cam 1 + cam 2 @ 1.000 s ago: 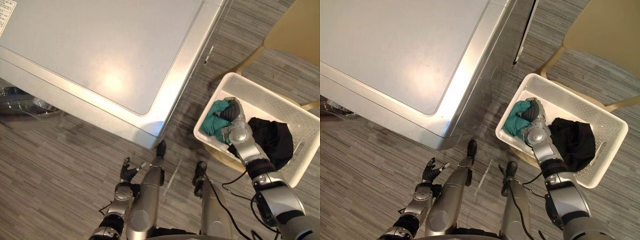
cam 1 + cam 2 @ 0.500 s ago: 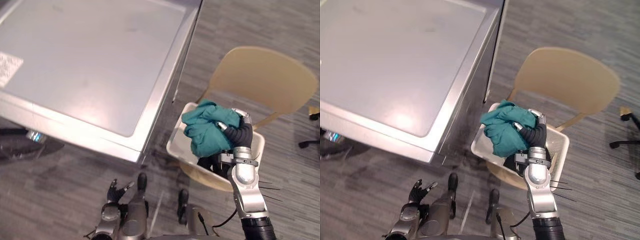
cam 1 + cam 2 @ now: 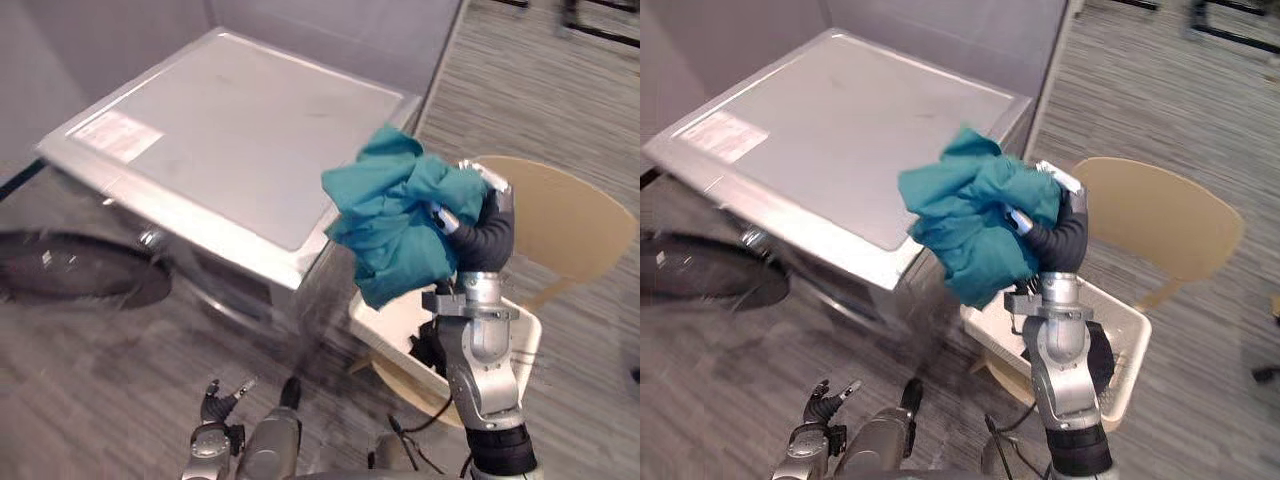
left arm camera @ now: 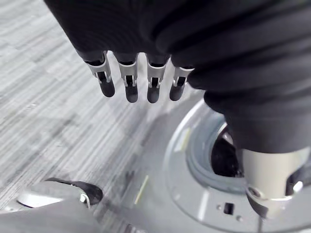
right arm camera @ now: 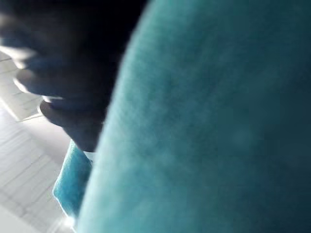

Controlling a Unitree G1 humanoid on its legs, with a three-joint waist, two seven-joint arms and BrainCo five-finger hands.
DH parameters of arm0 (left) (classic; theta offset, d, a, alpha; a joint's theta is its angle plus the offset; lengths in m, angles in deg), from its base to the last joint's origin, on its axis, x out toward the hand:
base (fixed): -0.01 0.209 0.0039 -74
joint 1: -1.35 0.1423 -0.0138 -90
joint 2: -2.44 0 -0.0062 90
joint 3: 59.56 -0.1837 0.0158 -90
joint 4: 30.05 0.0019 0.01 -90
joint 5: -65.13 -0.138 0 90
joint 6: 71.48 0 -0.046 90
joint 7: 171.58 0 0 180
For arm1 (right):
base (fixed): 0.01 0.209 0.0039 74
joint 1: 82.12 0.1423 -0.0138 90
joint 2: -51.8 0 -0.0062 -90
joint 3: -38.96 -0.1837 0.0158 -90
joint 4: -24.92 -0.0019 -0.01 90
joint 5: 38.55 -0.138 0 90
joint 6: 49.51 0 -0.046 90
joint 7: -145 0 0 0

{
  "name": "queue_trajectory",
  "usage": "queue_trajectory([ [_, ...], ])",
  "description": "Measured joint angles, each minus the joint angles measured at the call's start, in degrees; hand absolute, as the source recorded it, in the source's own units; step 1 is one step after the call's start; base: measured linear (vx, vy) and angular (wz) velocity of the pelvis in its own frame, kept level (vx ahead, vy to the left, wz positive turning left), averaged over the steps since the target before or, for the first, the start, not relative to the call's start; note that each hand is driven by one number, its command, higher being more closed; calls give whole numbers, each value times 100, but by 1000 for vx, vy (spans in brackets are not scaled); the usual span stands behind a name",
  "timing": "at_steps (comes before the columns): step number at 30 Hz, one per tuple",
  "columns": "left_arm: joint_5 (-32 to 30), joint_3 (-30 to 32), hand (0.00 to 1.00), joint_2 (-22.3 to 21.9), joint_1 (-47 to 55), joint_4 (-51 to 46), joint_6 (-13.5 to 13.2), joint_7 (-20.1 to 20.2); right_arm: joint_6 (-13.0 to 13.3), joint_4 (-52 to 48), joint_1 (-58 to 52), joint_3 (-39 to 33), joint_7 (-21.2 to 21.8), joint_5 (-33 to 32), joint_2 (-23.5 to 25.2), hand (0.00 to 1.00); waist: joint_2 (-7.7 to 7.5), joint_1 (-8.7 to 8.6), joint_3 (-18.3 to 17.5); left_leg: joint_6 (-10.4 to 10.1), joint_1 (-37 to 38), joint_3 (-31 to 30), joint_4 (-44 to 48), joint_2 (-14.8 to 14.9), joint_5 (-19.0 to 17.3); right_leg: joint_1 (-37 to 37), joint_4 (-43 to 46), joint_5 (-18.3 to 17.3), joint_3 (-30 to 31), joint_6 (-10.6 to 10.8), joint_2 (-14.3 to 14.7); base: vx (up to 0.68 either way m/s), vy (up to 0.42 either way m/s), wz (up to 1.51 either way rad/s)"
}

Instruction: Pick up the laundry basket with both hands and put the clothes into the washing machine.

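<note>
Grey wood-grain floor (image 3: pixel 110 380), silver washing machine (image 3: pixel 220 140) standing on it, its round door (image 3: pixel 80 272) open at the front, tan chair (image 3: pixel 572 228) just beside the washing machine, white laundry basket (image 3: pixel 386 334) on the chair seat.

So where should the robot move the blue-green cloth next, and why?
Probably swing the right hand with the teal cloth left and down toward the open door of the washing machine. It holds the cloth lifted clear of the white basket, beside the machine's top, while the left hand hangs low, open.
</note>
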Motion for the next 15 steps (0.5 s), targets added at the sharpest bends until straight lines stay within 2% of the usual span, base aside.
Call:
queue_trajectory([
  [1, 104, -27, 0, -106, 64, -93, -17, -24, 1, 12, 36, 1, -16, -17, -14, 100, 104, -14, -57, 50, -143, -218, -118, 31, 164, 11, -250, -171, -279, -107, 111, -469, -375, 115],
  [2, 146, -61, 0, -199, 134, -186, -24, -43, 4, 58, 65, -13, -83, -29, -124, 100, 274, 5, -65, 437, -103, -332, -712, 221, 570, 7, -452, -213, -511, -236, 344, -429, -318, 111],
  [3, 223, -80, 0, -275, 172, -206, -35, -60, 0, 126, 87, -41, -132, -30, -233, 100, 424, -2, -32, 725, 8, -51, -1193, 489, 387, 38, -677, -98, -747, -435, 486, -517, -336, 147],
  [4, 237, -160, 0, -308, 181, -293, -28, -77, 2, 256, 90, -177, -158, -39, -318, 100, 462, -74, 17, 835, -7, 586, -1323, 671, -157, 118, -944, 127, -1148, -644, 470, -335, -176, 125],
  [6, 265, -266, 0, -279, 476, -783, -49, -88, -10, 497, 250, -313, -160, -73, -391, 100, 379, -54, 7, 663, 94, 1413, -729, 625, -57, 66, -1114, 373, -1437, -759, 274, -363, -188, 103],
  [8, 320, -267, 0, -280, 945, -1541, -99, -98, 44, 484, 434, -380, -144, -150, -397, 100, 365, -26, -64, 630, 330, 2099, 12, 582, -115, -77, -1542, 827, -1572, -798, 152, -343, -143, 54],
  [9, 337, -256, 0, -280, 1056, -1783, -102, -103, 73, 484, 474, -379, -127, -190, -407, 100, 449, -8, -110, 552, 444, 2198, 167, 597, -195, -112, -1696, 969, -1627, -803, 150, -268, -50, 47],
  [11, 337, -254, 0, -257, 1277, -2664, -219, -110, 111, 498, 471, -387, -100, -254, -413, 100, 548, -29, -166, 333, 1097, 2453, 331, 671, -707, -118, -2210, 1399, -1979, -804, 153, -230, -11, 82],
  [13, 341, -385, 0, -257, 1207, -3477, -301, -100, 111, 498, 444, -453, -36, -267, -412, 100, 610, -65, -205, 237, 1480, 2601, 143, 759, -873, -118, -2376, 1530, -2397, -780, 156, -216, 43, 126],
  [15, 360, -742, 0, -255, 1093, -4346, -487, -79, 111, 498, 432, -498, 94, -327, -411, 100, 629, -168, -220, 211, 1711, 2601, -409, 800, -856, -112, -2428, 1590, -2922, -716, 160, -179, 75, 139],
])
